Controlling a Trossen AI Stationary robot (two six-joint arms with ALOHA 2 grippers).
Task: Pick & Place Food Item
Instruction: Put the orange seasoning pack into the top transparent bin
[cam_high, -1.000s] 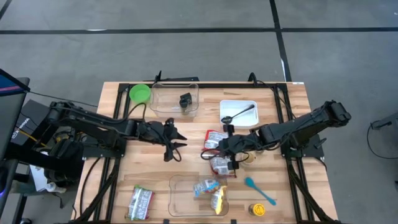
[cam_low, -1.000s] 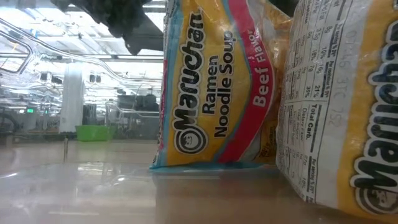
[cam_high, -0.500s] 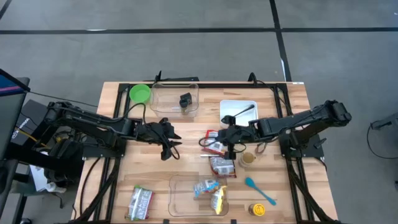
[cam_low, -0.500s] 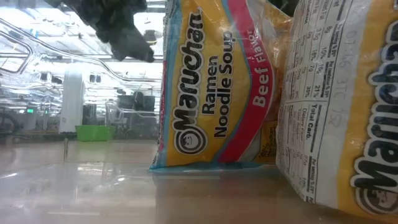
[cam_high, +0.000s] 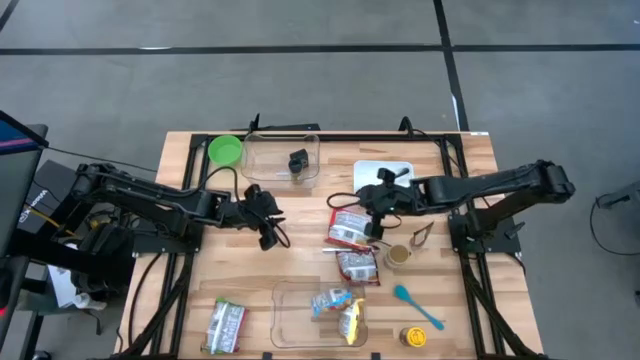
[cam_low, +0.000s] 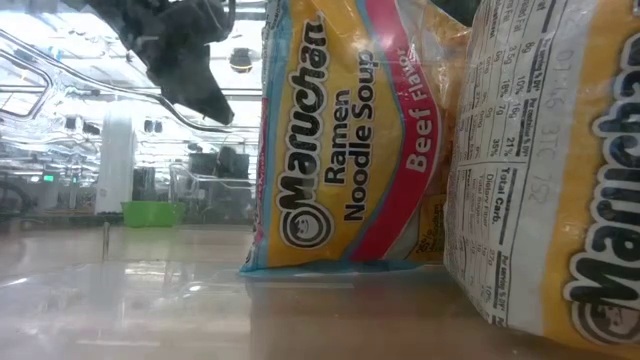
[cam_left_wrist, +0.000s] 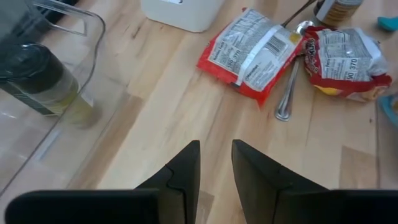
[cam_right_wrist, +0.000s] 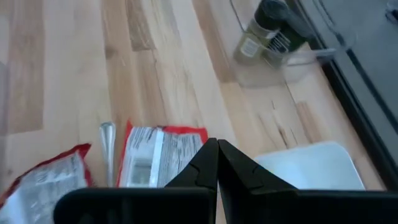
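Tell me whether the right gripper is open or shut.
Shut. In its wrist view the right gripper has both dark fingers pressed together with nothing between them, above a ramen packet.

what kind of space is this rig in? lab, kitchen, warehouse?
Most likely a robotics lab or industrial test floor, not a kitchen. The wooden table stands on bare grey concrete floor marked with dark lines, and the low view shows a large open hall with ceiling lights. The ramen packs look like staged props.

Red-edged ramen packets (cam_high: 347, 228), green bowl (cam_high: 225, 150), white tray (cam_high: 405, 170), teal spoon (cam_high: 417, 306), pale striped wooden table (cam_high: 300, 260)
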